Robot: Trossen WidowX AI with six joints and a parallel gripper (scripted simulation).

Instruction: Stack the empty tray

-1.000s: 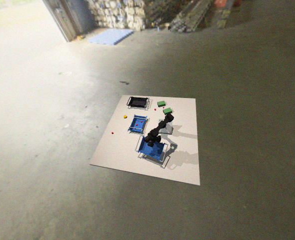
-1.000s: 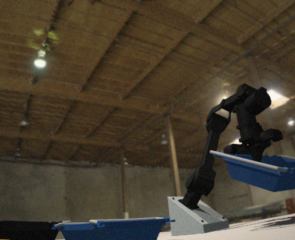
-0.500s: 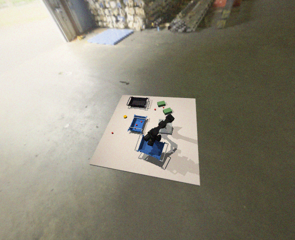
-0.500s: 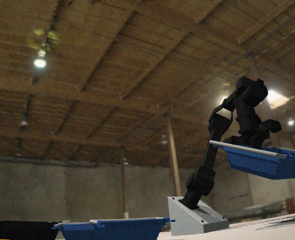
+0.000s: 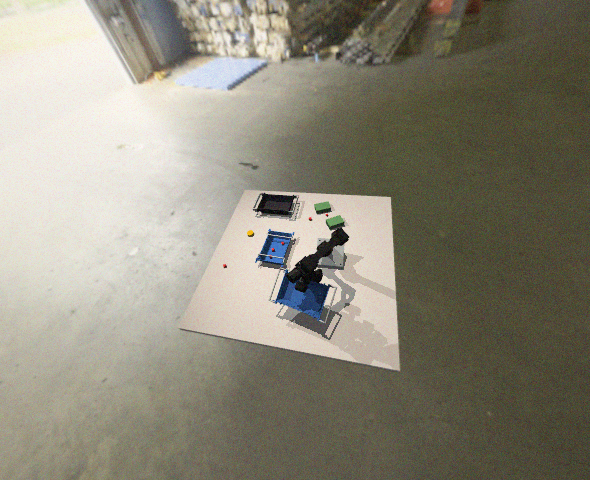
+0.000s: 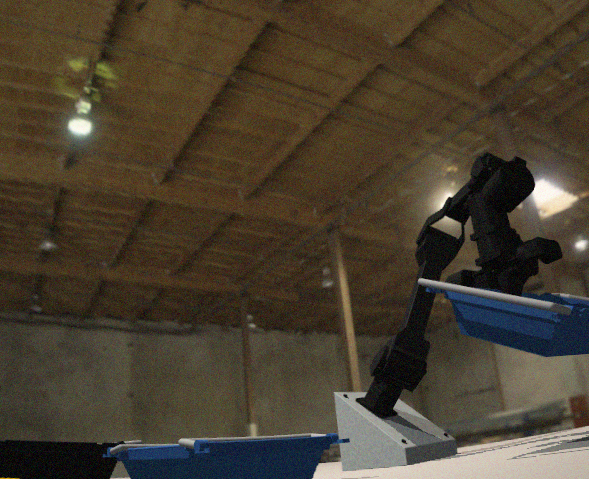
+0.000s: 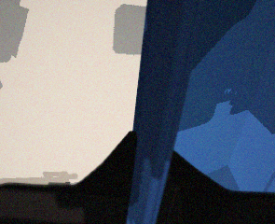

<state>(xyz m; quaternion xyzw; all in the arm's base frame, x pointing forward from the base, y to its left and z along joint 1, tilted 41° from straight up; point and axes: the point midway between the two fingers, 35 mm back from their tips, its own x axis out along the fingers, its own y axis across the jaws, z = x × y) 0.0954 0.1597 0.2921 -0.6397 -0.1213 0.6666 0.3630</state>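
The loaded blue tray [image 5: 269, 249] [image 6: 223, 458] stands on the table with several small red blocks inside. Its far wire bar [image 5: 281, 236] and near wire bar [image 5: 271, 256] both lie across its top. My gripper [image 5: 302, 283] [image 7: 140, 138] is shut on a long wall of the empty blue tray [image 5: 295, 299] [image 6: 511, 321] [image 7: 158, 93] and holds it up off the table, to the front right of the loaded tray. The held tray's bars are out over its ends. I cannot tell if it hangs level. In the exterior view the fingertips are hidden behind the tray wall.
A black tray [image 5: 276, 205] [image 6: 42, 456] stands at the back left. Two green blocks [image 5: 322, 207] [image 5: 335, 222] lie at the back right, with small red blocks near them. A yellow disc [image 5: 250, 233] and a red block [image 5: 224, 265] lie left of the loaded tray. The arm's grey base [image 6: 372, 438] is beside it.
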